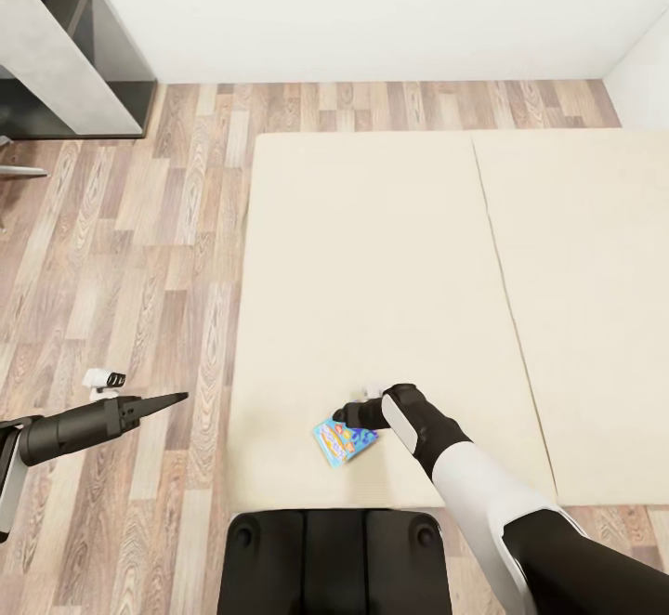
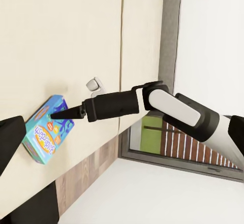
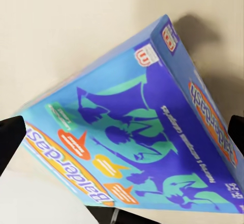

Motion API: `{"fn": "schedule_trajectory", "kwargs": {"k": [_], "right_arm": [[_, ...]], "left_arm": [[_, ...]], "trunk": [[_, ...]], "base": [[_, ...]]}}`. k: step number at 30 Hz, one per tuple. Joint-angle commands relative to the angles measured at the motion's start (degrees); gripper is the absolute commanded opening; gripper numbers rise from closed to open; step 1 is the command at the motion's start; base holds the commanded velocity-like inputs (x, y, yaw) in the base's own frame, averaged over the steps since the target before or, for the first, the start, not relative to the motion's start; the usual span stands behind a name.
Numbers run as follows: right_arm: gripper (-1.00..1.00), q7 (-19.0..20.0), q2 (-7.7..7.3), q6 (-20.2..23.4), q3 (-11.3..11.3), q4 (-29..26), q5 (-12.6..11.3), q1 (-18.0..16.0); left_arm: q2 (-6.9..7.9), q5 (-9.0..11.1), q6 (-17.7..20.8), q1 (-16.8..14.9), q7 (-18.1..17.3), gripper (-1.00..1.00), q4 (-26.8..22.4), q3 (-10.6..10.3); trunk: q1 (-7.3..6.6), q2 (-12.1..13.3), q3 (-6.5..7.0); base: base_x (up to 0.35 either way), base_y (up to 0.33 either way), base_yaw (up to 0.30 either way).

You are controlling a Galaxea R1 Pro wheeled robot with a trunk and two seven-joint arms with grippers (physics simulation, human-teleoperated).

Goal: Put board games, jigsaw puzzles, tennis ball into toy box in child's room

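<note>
The blue board game (image 1: 345,441) lies on the cream mattress of the bed (image 1: 372,271), close to the mattress's near edge and toward its left side, its cover facing up. The right gripper (image 1: 348,417) sits at the far edge of this box, with the arm reaching in from the right. In the right wrist view the box (image 3: 147,142) spans the space between the two dark fingertips (image 3: 9,137), one at each side; contact with the box is not resolvable, so whether the jaws grip it cannot be told. In the left wrist view the right gripper (image 2: 56,115) is seen side-on at the upper edge of the box (image 2: 47,130). The left gripper (image 1: 172,399) hangs over the wood-plank floor (image 1: 121,253), left of the bed's left edge and well apart from the box, its jaws wide open and holding nothing. A grey shelf unit (image 1: 65,48) stands against the wall at the far left
</note>
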Motion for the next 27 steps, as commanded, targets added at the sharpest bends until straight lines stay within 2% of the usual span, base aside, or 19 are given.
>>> {"fn": "schedule_trajectory", "kwargs": {"k": [1,27], "right_arm": [[1.0,0.2,0.0,0.2,0.1,0.0,0.3,0.0],[1.0,0.2,0.0,0.2,0.1,0.0,0.3,-0.1]], "left_arm": [[0.01,-0.1,0.6,0.0,-0.2,1.0,0.0,0.0],[0.06,-0.1,0.7,0.0,-0.2,1.0,0.0,0.0]], "trunk": [[0.03,-0.1,-0.06],[0.03,-0.1,-0.06]], "base": [[-0.063,0.09,0.0],[-0.012,0.052,0.0]]}}
